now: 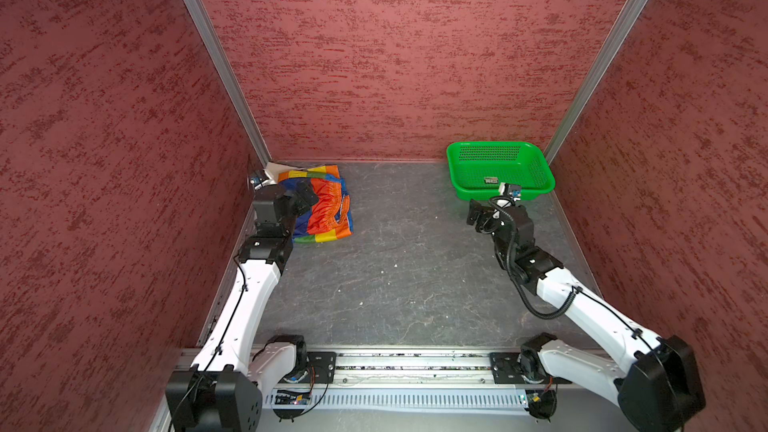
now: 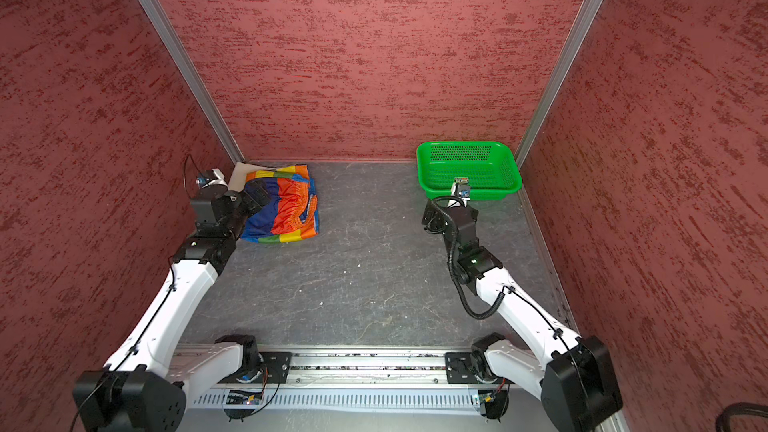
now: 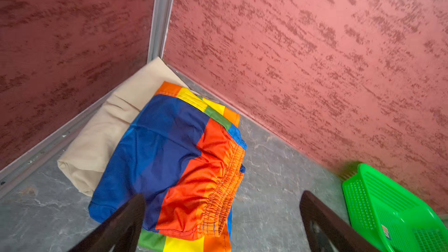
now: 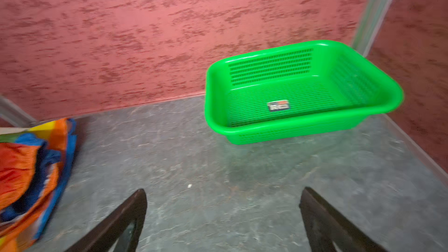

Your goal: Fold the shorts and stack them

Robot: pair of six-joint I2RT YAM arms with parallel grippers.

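The rainbow-striped shorts (image 1: 328, 209) (image 2: 286, 209) lie folded in the back left corner, orange waistband facing the middle. They rest on top of the folded beige shorts (image 3: 106, 136), whose edge pokes out toward the corner (image 1: 272, 170) (image 2: 239, 174). My left gripper (image 1: 305, 197) (image 2: 255, 197) (image 3: 223, 197) hovers open high above the near left part of the striped shorts (image 3: 174, 156), holding nothing. My right gripper (image 1: 478, 216) (image 2: 432, 218) (image 4: 223, 195) stands open over bare table in front of the basket, empty. The striped shorts (image 4: 24, 170) show at the edge of the right wrist view.
A green perforated plastic basket (image 1: 490, 144) (image 2: 465, 143) (image 4: 291, 123) (image 3: 388, 202) stands empty at the back right corner, a small label on its floor. Red textured walls close in the grey table (image 1: 395, 276) on three sides. A metal rail runs along the front.
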